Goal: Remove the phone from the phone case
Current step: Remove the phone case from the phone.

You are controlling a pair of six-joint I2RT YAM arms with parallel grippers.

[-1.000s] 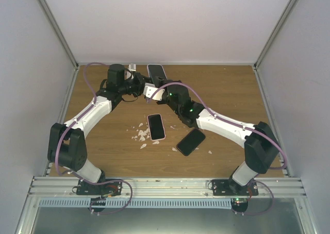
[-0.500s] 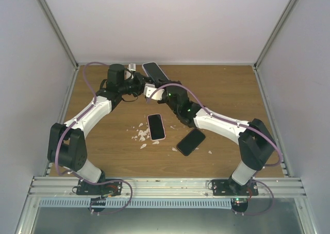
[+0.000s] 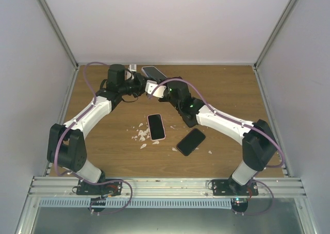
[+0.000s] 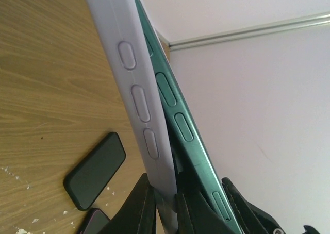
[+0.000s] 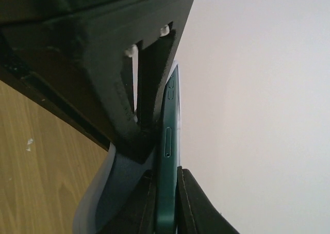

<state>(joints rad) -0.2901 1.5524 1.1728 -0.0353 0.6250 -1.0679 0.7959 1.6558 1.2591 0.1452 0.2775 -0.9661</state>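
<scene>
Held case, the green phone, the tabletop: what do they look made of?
Case: probably silicone or soft plastic, matte pale lavender; moulded button bumps, no glare. Phone: dark green frame, likely satin metal by its slight sheen, maybe coated plastic. Tabletop: wood grain, veneer or laminate, low gloss.

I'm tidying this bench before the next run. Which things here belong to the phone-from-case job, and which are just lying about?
In the job:
green phone, held by the right hand
pale phone case, held by the left hand

Lying about:
pink-cased phone
black phone
white scraps
</scene>
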